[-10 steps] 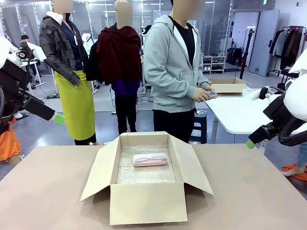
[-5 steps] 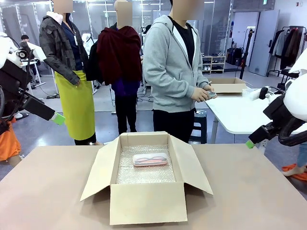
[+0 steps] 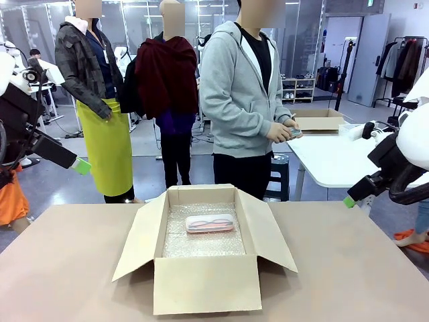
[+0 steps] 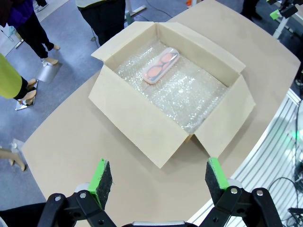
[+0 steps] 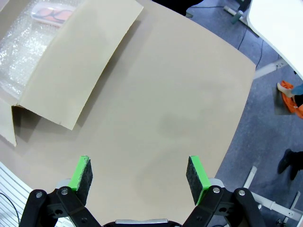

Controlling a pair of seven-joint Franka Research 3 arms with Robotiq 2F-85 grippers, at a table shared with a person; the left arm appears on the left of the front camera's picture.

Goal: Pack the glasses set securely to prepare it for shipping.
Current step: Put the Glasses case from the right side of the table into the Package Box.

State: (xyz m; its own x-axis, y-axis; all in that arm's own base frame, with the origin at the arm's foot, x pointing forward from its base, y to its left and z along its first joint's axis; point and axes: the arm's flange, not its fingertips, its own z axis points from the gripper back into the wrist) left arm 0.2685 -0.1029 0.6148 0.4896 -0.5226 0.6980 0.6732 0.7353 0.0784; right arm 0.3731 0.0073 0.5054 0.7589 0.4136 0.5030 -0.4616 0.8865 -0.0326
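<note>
Across the brown table (image 3: 348, 268), the pink glasses case (image 3: 210, 223) lies crosswise on bubble wrap (image 3: 201, 245), near the far wall of the open cardboard box (image 3: 204, 285). We hold our left gripper (image 4: 158, 177) and right gripper (image 5: 139, 175) spread wide and empty, well apart from it on either side. The left one faces it more squarely.

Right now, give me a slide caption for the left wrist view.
Open left gripper well off to the side of an open cardboard box lined with bubble wrap, a pink glasses case lying inside.
</note>
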